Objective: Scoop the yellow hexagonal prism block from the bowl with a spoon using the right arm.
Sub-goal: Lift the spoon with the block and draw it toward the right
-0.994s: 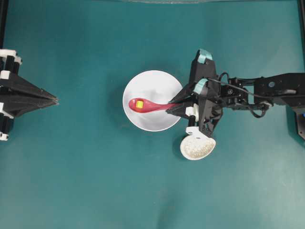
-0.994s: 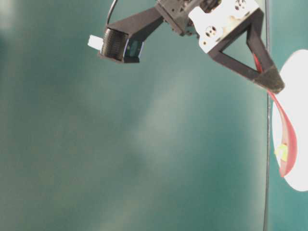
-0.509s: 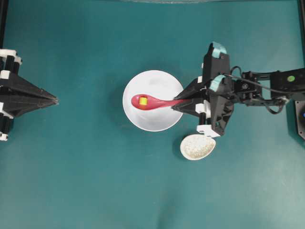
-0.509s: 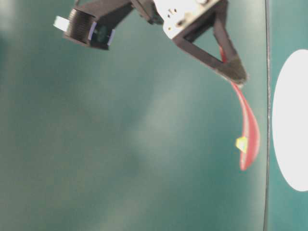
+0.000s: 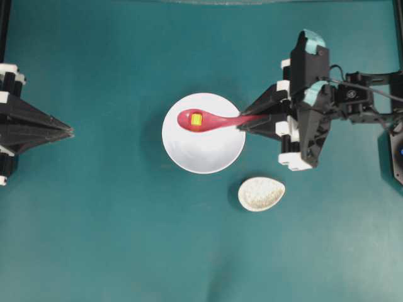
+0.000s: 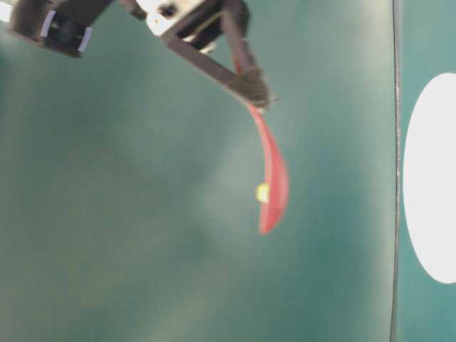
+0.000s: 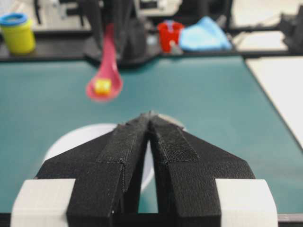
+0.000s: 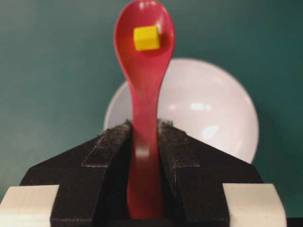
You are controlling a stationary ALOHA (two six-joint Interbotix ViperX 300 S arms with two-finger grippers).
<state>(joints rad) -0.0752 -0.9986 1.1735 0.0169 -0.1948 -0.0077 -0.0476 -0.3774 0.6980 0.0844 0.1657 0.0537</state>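
Your right tool (image 8: 142,137) grips the glossy pink-red spoon (image 5: 211,120), tiny yellow block (image 5: 196,119) inside, above the white bowl (image 5: 203,148); left tool (image 7: 149,124) clenched, idle.

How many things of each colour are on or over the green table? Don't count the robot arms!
White: 1, the bowl
Pink-red: 1, the spoon
Yellow: 1, the block in the spoon's scoop
Speckled beige: 1, the little oval dish
Total: 4
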